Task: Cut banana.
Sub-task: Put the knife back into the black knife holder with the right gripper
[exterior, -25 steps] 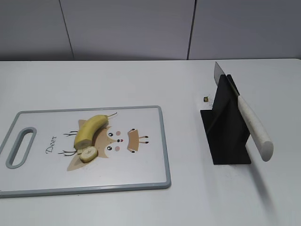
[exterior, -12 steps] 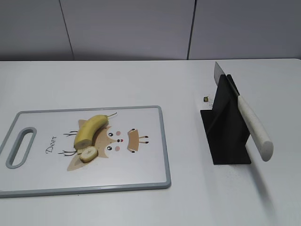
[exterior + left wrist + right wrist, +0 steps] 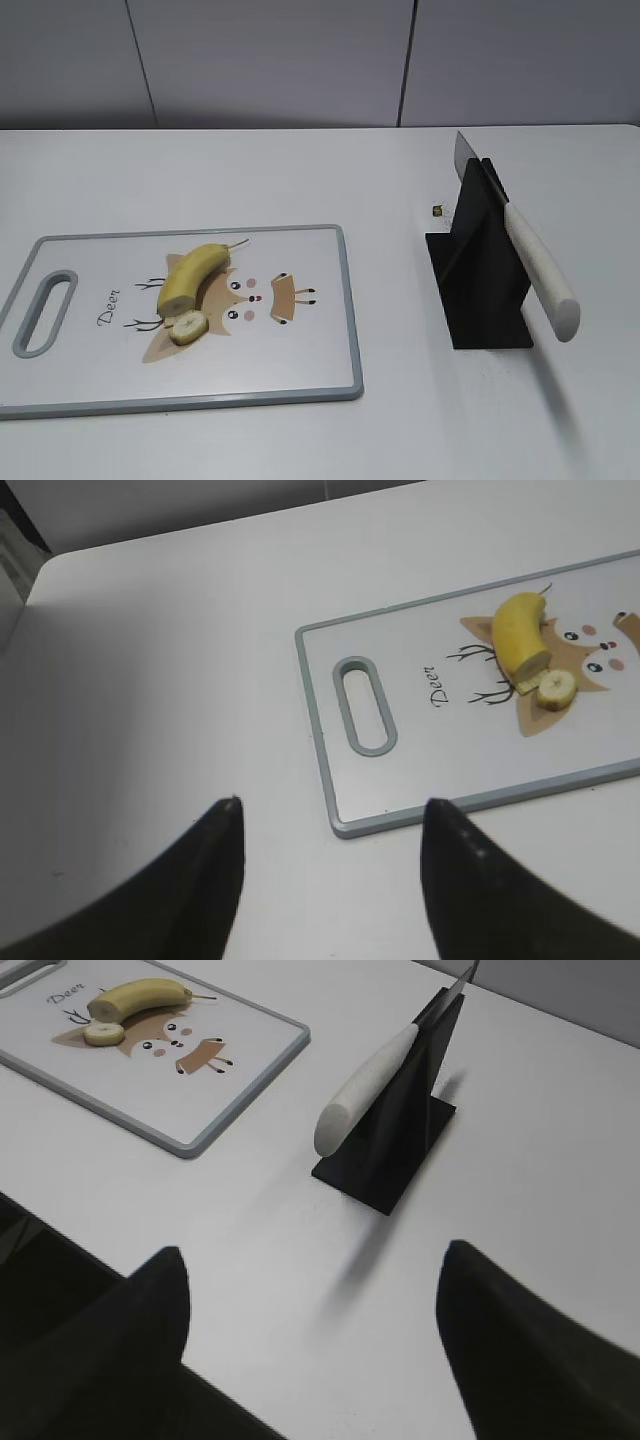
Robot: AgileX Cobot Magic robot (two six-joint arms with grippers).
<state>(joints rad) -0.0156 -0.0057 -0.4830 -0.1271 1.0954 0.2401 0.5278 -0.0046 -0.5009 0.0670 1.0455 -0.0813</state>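
Observation:
The yellow banana (image 3: 193,276) lies on the white cutting board (image 3: 300,370), over the deer print, with a small round slice (image 3: 188,326) at its cut end. It also shows in the left wrist view (image 3: 520,635) and the right wrist view (image 3: 135,998). A knife with a white handle (image 3: 540,270) rests in a black stand (image 3: 480,290). My left gripper (image 3: 330,805) is open and empty, above the table left of the board. My right gripper (image 3: 315,1255) is open and empty, in front of the knife stand (image 3: 400,1130). Neither gripper shows in the exterior view.
The cutting board has a grey rim and a handle slot (image 3: 45,312) at its left end. A tiny dark object (image 3: 438,210) lies on the table behind the stand. The table's near edge shows in the right wrist view (image 3: 60,1230).

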